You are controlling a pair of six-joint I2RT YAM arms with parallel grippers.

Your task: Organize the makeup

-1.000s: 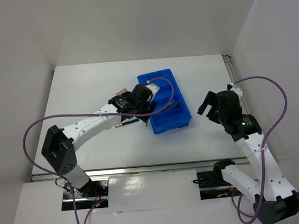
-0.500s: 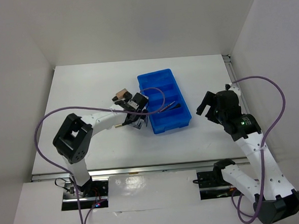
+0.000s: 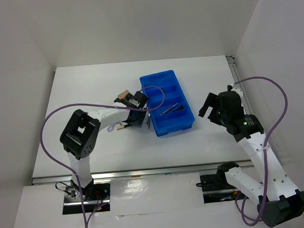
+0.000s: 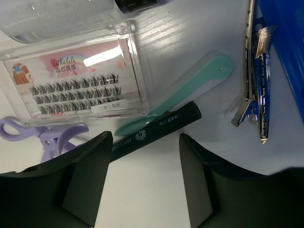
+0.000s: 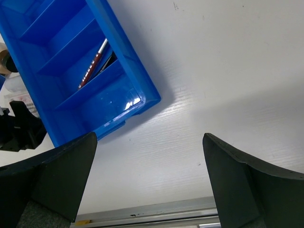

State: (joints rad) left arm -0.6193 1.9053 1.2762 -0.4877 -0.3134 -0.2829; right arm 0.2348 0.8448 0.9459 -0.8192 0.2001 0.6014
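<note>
Left pincer: open, straddling dark pencil. Risk: closing may also nip adjoining teal applicator, shoving lash case. Right pincer: open, empty, beside blue tray

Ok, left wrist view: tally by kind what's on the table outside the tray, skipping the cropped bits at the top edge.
Clear lash case: 1
Teal applicator: 1
Dark pencil: 1
Lilac looped tool: 1
Silver-and-blue clips: 2
Total: 6

The left tool low and angled downward, jaws apart; the right tool aloft, jaws wide.
</note>
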